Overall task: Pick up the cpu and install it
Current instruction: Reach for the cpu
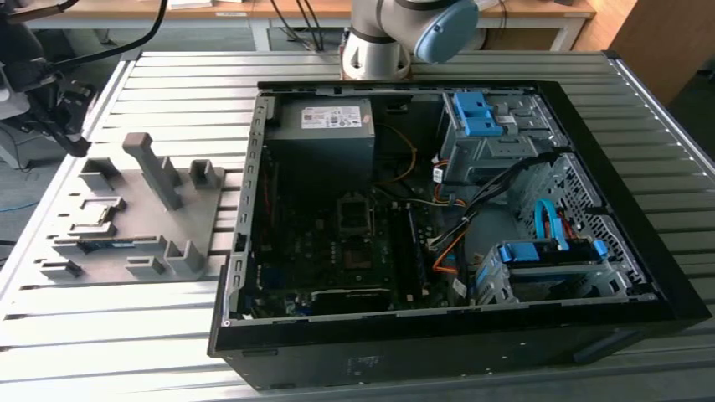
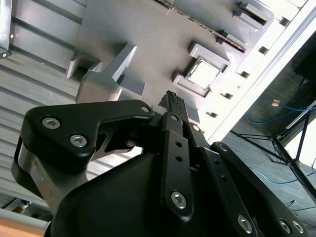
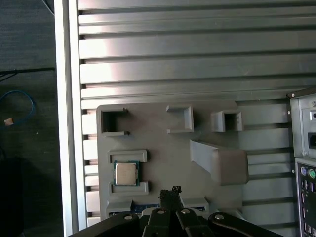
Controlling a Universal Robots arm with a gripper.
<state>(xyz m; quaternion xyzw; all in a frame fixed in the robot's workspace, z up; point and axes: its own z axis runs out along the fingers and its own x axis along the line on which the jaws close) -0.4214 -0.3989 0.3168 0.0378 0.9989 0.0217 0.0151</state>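
The slatted metal bench (image 1: 112,335) carries an open black computer case (image 1: 447,356) lying on its side. The case fills the middle of the bench and reaches toward the edge on the exterior view's right. Inside the case, a grey power-supply box (image 1: 324,126) sits at the end toward the arm (image 1: 408,33), whose base stands at the bench's far edge.

A grey fixture plate (image 1: 213,226) lies flat on the bench beside the case, close to the edge on the exterior view's left. It has several raised pockets and one slanted post (image 1: 151,172).

In both wrist views the gripper (image 3: 170,191) (image 2: 173,98) hangs above this plate and touches nothing. Its fingers are drawn narrow, tips close together with nothing between them.

The cpu (image 3: 125,173) (image 2: 203,75) rests silver face up in a square pocket (image 3: 127,157) of the plate. That pocket is on the side of the plate nearest the bench edge, and the cpu lies a little apart from the gripper's tips
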